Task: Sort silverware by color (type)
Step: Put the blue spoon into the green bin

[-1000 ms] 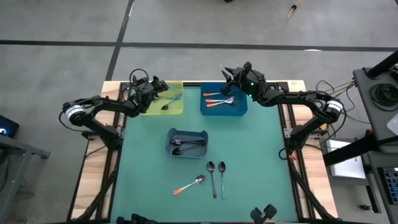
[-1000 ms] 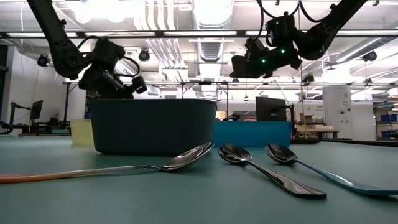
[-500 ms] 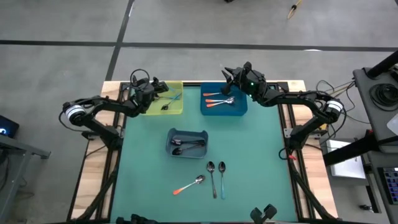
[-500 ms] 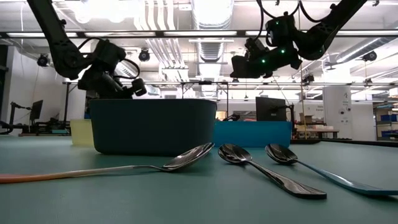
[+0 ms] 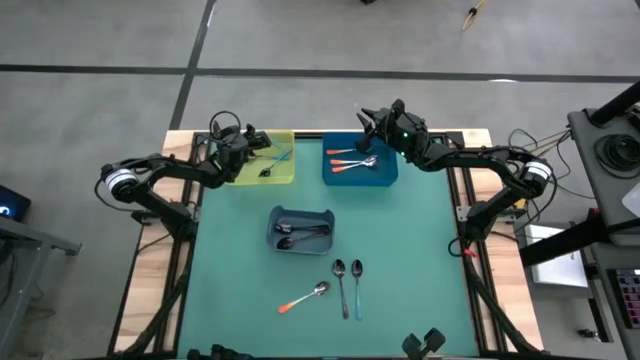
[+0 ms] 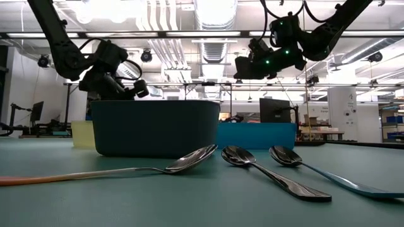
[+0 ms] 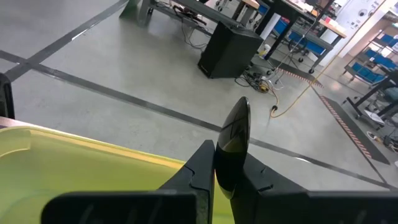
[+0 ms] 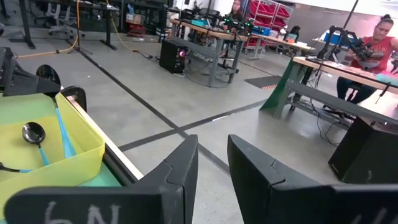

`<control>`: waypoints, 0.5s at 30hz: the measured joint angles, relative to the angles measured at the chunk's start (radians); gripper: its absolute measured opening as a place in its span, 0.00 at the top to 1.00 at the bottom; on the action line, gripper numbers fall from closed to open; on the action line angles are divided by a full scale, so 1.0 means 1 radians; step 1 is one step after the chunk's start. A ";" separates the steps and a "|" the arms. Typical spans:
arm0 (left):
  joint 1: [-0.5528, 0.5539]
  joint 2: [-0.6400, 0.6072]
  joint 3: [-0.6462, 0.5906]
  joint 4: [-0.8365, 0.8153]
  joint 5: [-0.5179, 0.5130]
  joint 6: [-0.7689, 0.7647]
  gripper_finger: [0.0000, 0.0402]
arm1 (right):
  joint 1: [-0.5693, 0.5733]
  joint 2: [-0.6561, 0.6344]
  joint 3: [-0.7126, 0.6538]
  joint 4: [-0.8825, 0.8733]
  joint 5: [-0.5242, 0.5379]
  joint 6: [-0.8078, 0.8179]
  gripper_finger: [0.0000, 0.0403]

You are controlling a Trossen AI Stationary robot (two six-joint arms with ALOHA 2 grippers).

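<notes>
The left tool, pinching a dark spoon, hovered over the yellow bin at eleven o'clock, likely needing release; the right tool hung spread, empty.

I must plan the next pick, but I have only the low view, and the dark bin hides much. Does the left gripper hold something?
Observer: Yes. The left gripper is shut on a spoon, above the yellow bin.
Operator: And the right gripper?
Observer: The right gripper is open and empty, near the far edge of the blue bin.
Operator: What lies in the blue bin?
Observer: Orange-handled spoons.
</notes>
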 joint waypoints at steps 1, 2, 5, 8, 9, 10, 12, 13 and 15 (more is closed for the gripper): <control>0.000 0.000 0.000 -0.001 0.000 -0.003 0.97 | 0.000 0.000 0.000 0.000 0.000 0.000 0.81; 0.000 0.000 0.000 -0.003 0.000 -0.005 0.97 | 0.000 0.000 0.000 0.000 0.000 0.000 0.81; 0.000 0.000 0.000 -0.016 0.001 -0.012 0.97 | 0.000 0.000 0.000 0.000 0.000 0.000 0.80; 0.000 0.000 0.000 -0.029 0.001 -0.023 0.96 | 0.000 0.000 0.000 0.000 0.000 0.000 0.79; 0.000 0.000 0.000 -0.033 0.001 -0.028 0.96 | 0.000 0.000 0.000 0.000 0.000 0.000 0.79; 0.000 0.000 0.000 -0.038 0.001 -0.032 0.95 | 0.000 0.000 0.000 0.000 0.000 0.000 0.78; 0.000 0.000 0.000 -0.041 0.001 -0.033 0.94 | 0.000 0.000 0.000 0.000 0.000 0.000 0.78; 0.000 -0.001 0.000 -0.040 0.001 -0.033 0.93 | 0.000 0.000 0.000 0.000 0.000 0.000 0.78; 0.000 -0.001 0.000 -0.040 0.001 -0.034 0.93 | 0.000 0.000 0.000 0.000 0.000 0.000 0.77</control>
